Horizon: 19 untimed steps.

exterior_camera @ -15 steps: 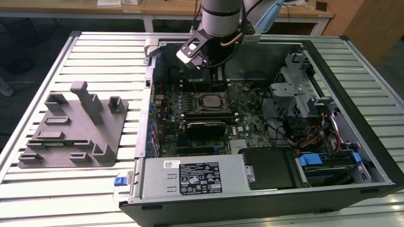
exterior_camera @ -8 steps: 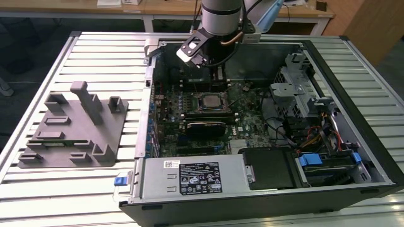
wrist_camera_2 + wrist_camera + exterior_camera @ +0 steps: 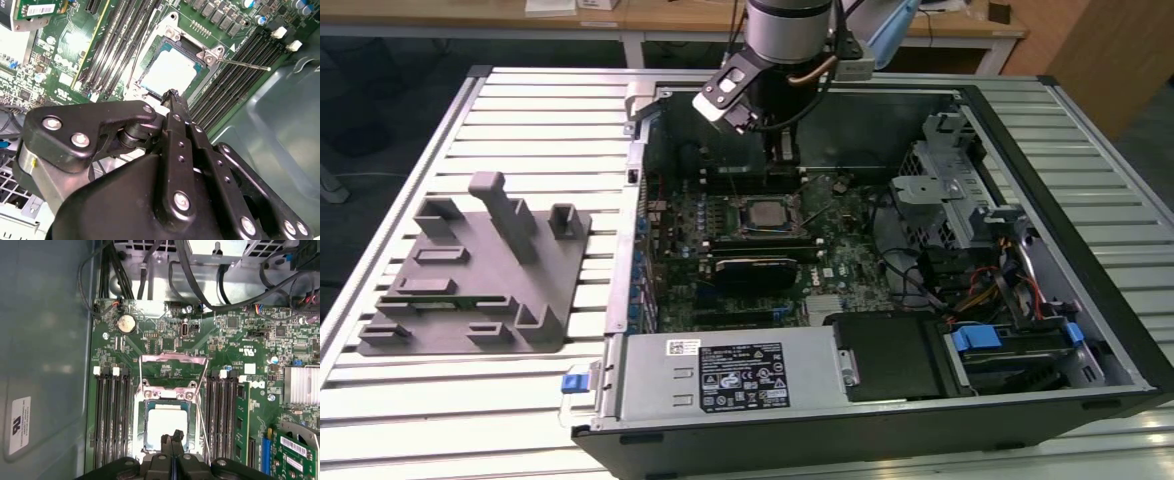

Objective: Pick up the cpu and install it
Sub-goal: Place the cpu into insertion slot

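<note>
**Gripper hangs over socketed cpu**
Jaws closed, empty; mid-frame in the exterior view, the cpu lies just below them.

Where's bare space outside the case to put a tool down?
Bare slatted metal tabletop lies beyond the grey plastic tray and nearer the camera. Inside the black computer case it is crowded: cables, gripper by the silver cpu.

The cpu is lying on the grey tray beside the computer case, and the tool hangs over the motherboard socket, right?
Not quite. The cpu is not on the grey tray; the first wrist view shows it seated in the motherboard socket. The rest holds: the tool hangs over that socket.
</note>
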Motion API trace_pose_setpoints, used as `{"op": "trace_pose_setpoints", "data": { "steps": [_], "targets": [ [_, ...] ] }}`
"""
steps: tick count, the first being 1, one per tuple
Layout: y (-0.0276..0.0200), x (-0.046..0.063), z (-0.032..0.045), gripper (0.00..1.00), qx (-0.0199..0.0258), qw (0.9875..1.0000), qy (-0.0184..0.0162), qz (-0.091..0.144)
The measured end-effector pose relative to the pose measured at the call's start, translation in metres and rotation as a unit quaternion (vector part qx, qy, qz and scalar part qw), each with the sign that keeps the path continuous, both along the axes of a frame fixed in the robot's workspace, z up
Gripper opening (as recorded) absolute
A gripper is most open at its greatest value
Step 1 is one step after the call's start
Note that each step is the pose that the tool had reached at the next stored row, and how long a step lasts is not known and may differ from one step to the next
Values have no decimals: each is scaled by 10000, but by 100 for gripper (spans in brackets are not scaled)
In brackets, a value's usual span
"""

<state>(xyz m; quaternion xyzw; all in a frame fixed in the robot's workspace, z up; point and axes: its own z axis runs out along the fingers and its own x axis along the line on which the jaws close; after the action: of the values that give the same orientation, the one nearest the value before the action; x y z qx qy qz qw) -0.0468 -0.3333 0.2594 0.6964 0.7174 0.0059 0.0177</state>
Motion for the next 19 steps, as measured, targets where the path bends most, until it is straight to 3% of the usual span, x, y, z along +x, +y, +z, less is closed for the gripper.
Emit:
{"op": "trace_pose_setpoints", "data": {
  "steps": [13,19],
  "targets": [
    [0,0,4,11,-1,10000,1,0],
    [0,0,90,11,-1,10000,1,0]
  ]
}}
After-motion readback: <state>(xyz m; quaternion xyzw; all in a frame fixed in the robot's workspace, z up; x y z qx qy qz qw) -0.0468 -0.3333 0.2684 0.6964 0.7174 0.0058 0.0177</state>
